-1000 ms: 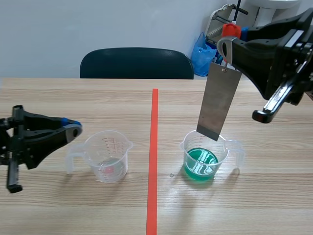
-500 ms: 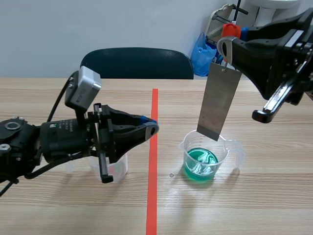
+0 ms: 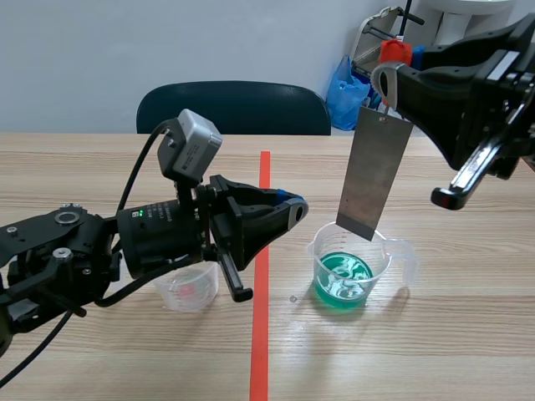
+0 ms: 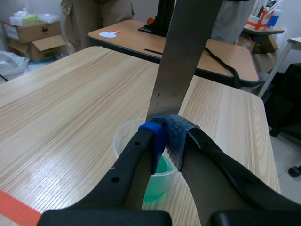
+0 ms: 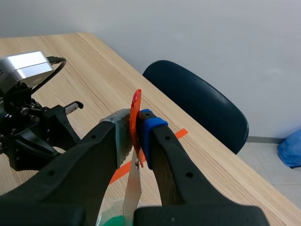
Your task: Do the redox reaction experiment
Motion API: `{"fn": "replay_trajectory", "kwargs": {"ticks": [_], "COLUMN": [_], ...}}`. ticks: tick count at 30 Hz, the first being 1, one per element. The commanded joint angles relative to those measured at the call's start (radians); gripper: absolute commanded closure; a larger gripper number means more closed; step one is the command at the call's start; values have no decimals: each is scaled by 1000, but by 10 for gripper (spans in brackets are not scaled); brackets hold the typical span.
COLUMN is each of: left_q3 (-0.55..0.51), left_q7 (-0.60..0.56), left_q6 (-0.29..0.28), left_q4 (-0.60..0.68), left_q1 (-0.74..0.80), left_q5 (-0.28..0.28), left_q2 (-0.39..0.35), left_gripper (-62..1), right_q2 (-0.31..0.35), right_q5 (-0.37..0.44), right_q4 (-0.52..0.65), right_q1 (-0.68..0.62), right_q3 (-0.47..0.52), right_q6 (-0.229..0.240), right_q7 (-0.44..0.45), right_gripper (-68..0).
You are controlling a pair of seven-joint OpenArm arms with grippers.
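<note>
Right gripper [image 3: 387, 77] clamps the metal strip [image 3: 374, 171] by its top; it hangs upright, lower end over the green-liquid beaker [image 3: 351, 271]. Left gripper [image 3: 294, 209], fingers together, points toward it.

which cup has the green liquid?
The right-hand cup, under the metal strip in the right pincer. The left-hand cup, beside the left arm, shows no green.

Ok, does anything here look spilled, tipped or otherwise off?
No spill: the clear beaker and green beaker stand upright. The plate hangs slanted from the right gripper, its lower edge at the green beaker's rim, above the liquid. A tiny speck lies on the table nearby.
</note>
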Motion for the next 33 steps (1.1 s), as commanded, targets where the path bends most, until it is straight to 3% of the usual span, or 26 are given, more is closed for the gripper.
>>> {"fn": "replay_trajectory", "kwargs": {"ticks": [1, 6, 26, 33], "left_q3": [3, 3, 3, 2], "left_q7": [-9, 7, 41, 43], "left_q6": [19, 73, 73, 103], "left_q4": [7, 6, 6, 6], "left_q1": [-6, -9, -22, -16], "left_q5": [-17, -17, -17, -16], "left_q2": [10, 29, 60, 59], "left_gripper": [-19, -19, -19, -19], "right_q2": [10, 10, 10, 10], "right_q5": [11, 11, 11, 11], "right_q4": [11, 11, 11, 11], "right_q1": [9, 9, 9, 9], "right_q3": [12, 12, 12, 12], "right_q6": [-3, -3, -3, -3], "right_q7": [14, 14, 14, 14], "right_gripper": [-6, -6, -6, -6]}}
